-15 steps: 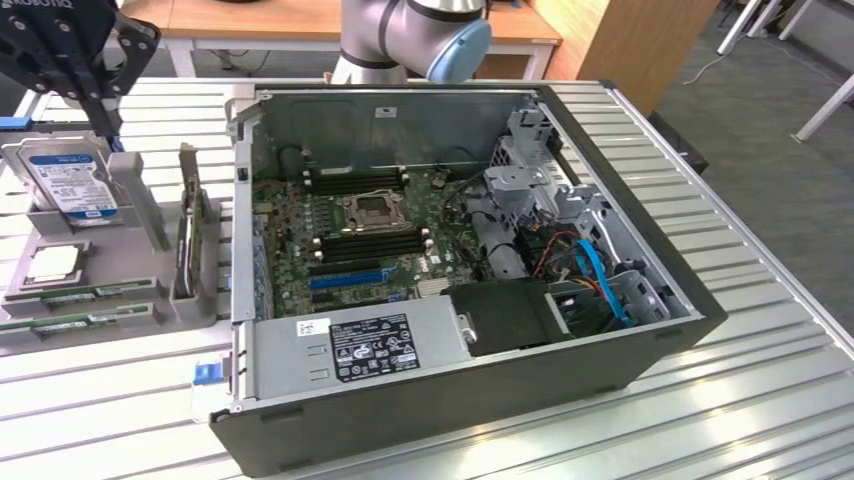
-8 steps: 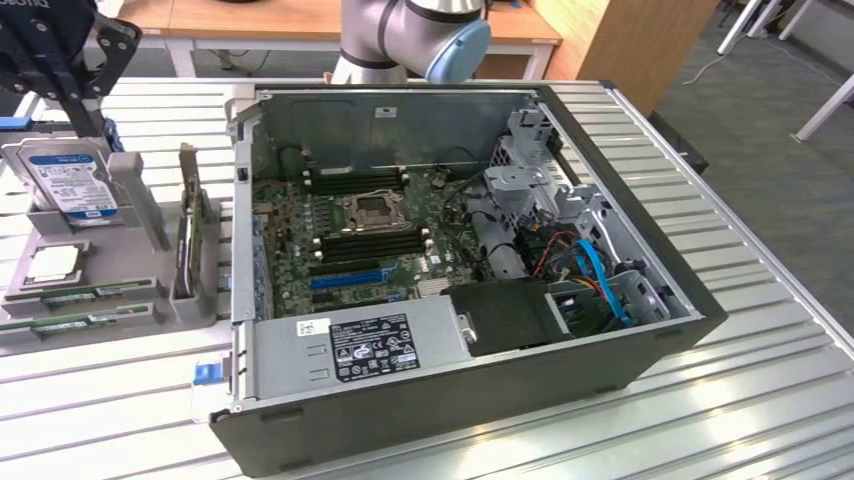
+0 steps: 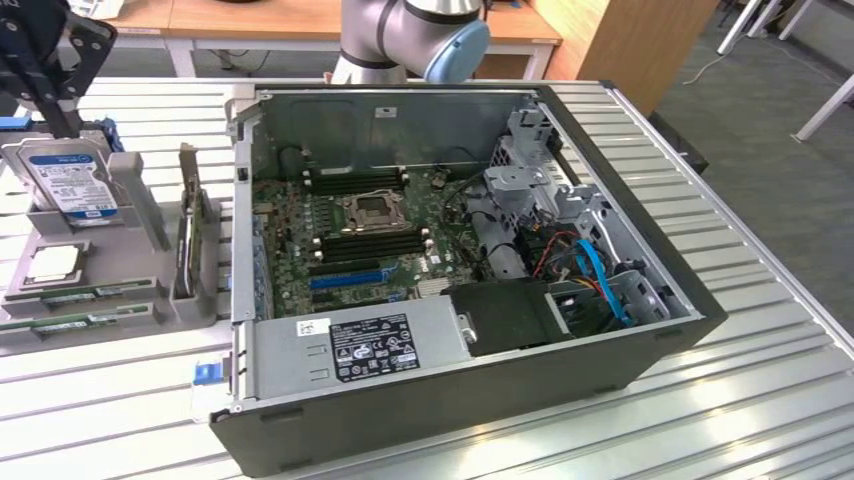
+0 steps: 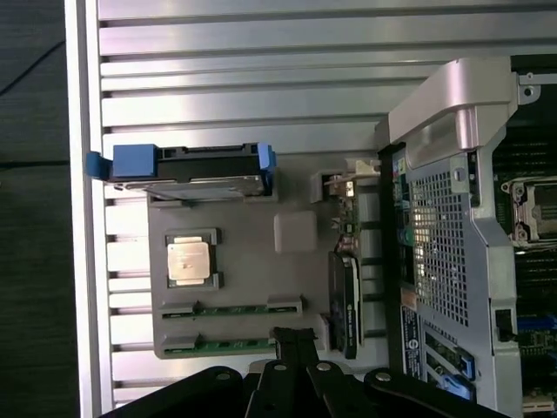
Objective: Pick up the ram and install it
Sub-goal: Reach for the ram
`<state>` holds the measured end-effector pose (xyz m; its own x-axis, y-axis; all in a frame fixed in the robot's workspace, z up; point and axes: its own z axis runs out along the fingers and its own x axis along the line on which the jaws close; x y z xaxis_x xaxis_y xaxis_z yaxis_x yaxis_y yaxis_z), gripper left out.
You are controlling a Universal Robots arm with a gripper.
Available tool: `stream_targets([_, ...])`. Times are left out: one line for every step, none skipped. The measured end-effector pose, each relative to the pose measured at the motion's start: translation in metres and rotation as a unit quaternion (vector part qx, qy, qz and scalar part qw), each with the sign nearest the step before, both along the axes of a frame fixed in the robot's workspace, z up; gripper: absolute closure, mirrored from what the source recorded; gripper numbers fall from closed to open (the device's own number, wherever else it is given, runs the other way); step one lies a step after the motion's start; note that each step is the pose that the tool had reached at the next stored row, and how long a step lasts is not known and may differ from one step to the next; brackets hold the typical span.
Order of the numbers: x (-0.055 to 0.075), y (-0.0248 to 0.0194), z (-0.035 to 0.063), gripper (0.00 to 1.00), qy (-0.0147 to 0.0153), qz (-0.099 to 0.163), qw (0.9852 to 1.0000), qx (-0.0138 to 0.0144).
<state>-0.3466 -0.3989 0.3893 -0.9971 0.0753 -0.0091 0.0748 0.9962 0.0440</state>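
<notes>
Plainly we have two containers on the slatted desk (image 3: 747, 400). A gray tray (image 4: 248, 218) holds a hard drive (image 4: 187, 164) standing on edge in blue clips, a processor chip (image 4: 191, 261) lying flat, a wider green card (image 4: 344, 305) standing upright, and the ram: one ram stick (image 4: 231, 307) beside the chip and a second ram stick (image 4: 218, 346) along the tray's edge, both standing on edge in their grooves. The open computer case (image 3: 534, 400) holds a green motherboard (image 3: 287, 230), a silver power supply (image 3: 300, 350) and blue cables (image 3: 607, 285). We see a white and black label (image 3: 380, 345) on the power supply and a white and blue one on the drive, and can read neither. Our hand (image 4: 294, 335) is pinched shut on nothing, over the tray near the second ram stick
</notes>
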Motion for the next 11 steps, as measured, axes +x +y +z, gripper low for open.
stream_targets([-0.002,0.0000,-0.0001,0.90,0.0000,0.000,1.0000,0.0000])
stream_targets([-0.005,0.0000,-0.0001,0.90,0.0001,0.000,1.0000,0.0000])
stream_targets([-0.007,0.0000,-0.0002,0.90,0.0002,0.000,1.0000,0.0000])
stream_targets([-0.010,0.0000,-0.0002,0.90,0.0003,0.000,1.0000,0.0000])
stream_targets([-0.012,0.0000,-0.0003,0.90,0.0004,0.000,1.0000,0.0000])
stream_targets([-0.015,0.0000,-0.0003,0.90,0.0005,0.000,1.0000,0.0000])
stream_targets([-0.017,0.0000,-0.0004,0.90,0.0005,0.000,1.0000,0.0000])
stream_targets([-0.020,0.0000,-0.0004,0.90,0.0006,0.000,1.0000,0.0000])
stream_targets([-0.022,0.0000,-0.0004,0.90,0.0008,0.000,1.0000,0.0000])
stream_targets([-0.024,0.0000,-0.0005,0.90,0.0009,0.000,1.0000,0.0000])
stream_targets([-0.027,0.0000,-0.0006,0.90,0.0010,0.000,1.0000,0.0000])
